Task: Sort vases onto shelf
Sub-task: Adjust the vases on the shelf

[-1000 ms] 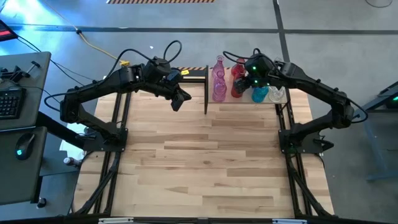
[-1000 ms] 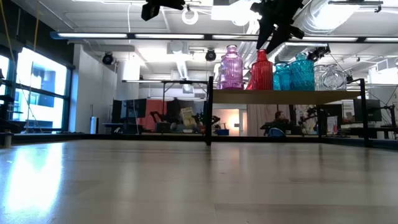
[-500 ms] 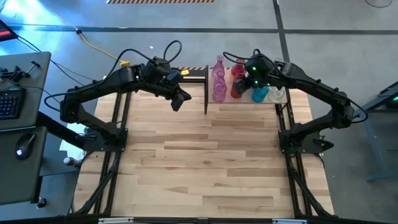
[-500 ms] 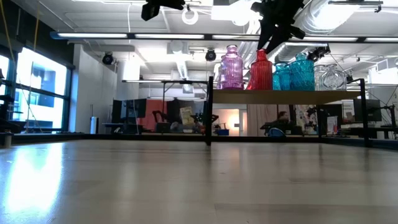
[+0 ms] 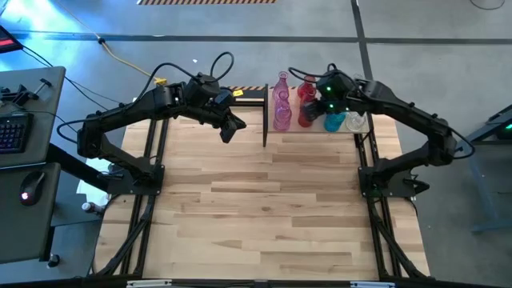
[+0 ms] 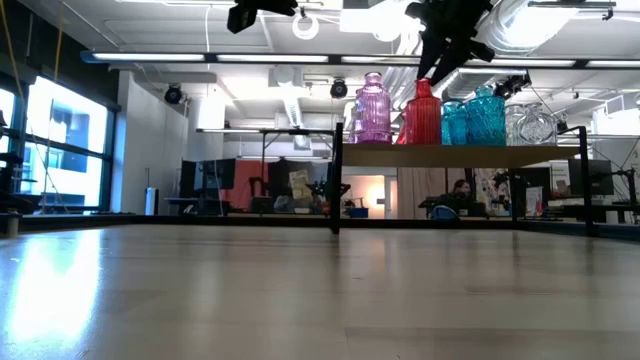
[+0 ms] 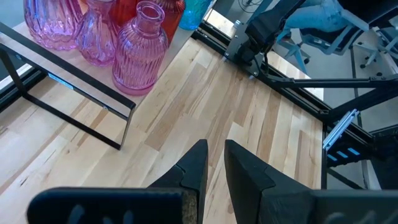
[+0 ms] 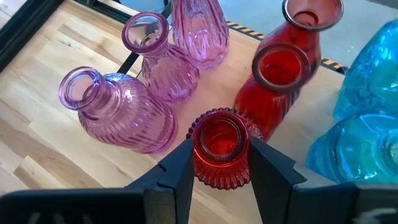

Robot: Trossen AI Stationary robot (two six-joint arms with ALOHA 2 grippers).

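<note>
A robotics lab or workshop is shown: exposed ceiling ducts (image 6: 300,95) and strip lights are seen overhead, a grey concrete floor (image 5: 240,20) lies at twelve o'clock, and a keyboard (image 5: 12,132) sits at nine o'clock.

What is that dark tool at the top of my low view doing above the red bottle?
Observer: The right tool has one finger on each side of the ribbed red glass vase's neck.
Operator: Is anything hidden behind the pink one?
Observer: Yes, three pink ribbed glass vases cluster together on the light-wood shelf.
Operator: And the other arm?
Observer: The left tool hangs over the planked wooden tabletop, holding nothing.
</note>
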